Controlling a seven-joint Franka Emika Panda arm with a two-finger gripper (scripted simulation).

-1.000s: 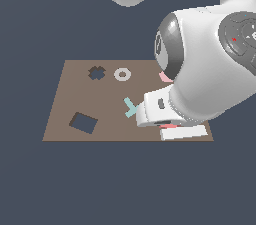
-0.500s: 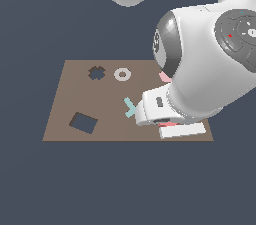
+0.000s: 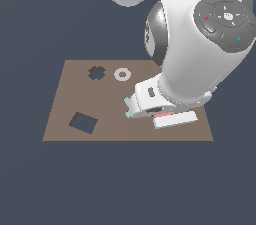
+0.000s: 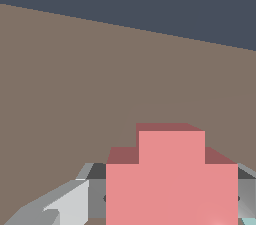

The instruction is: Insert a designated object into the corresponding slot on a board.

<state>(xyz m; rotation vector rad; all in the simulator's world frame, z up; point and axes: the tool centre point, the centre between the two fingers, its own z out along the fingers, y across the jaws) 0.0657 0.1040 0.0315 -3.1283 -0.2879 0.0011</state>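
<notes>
1. The flat salmon-red plus-shaped block is seen filling the lower middle of the wrist view directly in front of the tool, with grey finger parts showing on either side of it; whether the fingers are already pressed onto it cannot be told. In the exterior view only a thin red sliver is visible under the arm's bulk.
2. A grip on just two arms of the plus is judged risky: the block could be twisted between the fingers, and its four arms would then miss the cutout.
3. The small dark cross-shaped slot lies well away from the tool, across the flat brown rectangular board. A lift that is too low would probably drag the block along the board.
4. The teal piece is just beside the tool and could be knocked. The pale ring sits near the slot and could be bumped on arrival.
5. Most surfaces are rendered matte and untextured; the block has sharp square edges, so little tolerance at the slot is expected.
</notes>
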